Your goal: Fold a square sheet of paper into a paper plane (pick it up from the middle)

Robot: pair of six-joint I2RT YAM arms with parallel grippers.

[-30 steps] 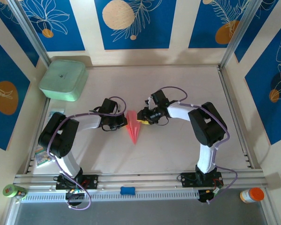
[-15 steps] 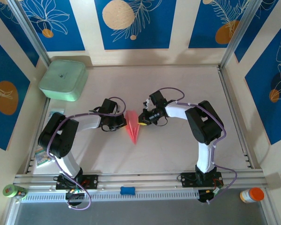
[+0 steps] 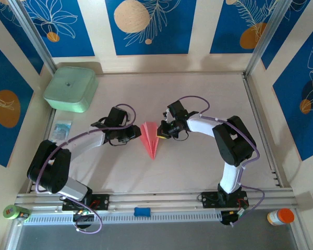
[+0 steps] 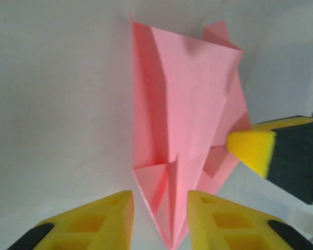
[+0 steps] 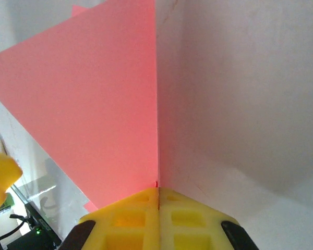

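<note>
- Table (image 3: 198,166): the fold is borne at its centre, between the two arms.
- Paper plane (image 3: 151,138): a pink dart, one wing raised; wing creasing is judged in hand.
- Right gripper (image 5: 157,194): clenched on the raised wing's edge.
- Left gripper (image 4: 159,200): parted, the paper's point seen between its fingers; pressing flat is called for next.

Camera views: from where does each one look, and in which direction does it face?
Top external: above, behind the arms, facing down at the table; both arms, left hand, right hand show.
Left wrist: faces the paper plane past its own open yellow fingers.
Right wrist: faces the paper plane, clamped in its own fingers.
Shared: all see the paper plane.
</note>
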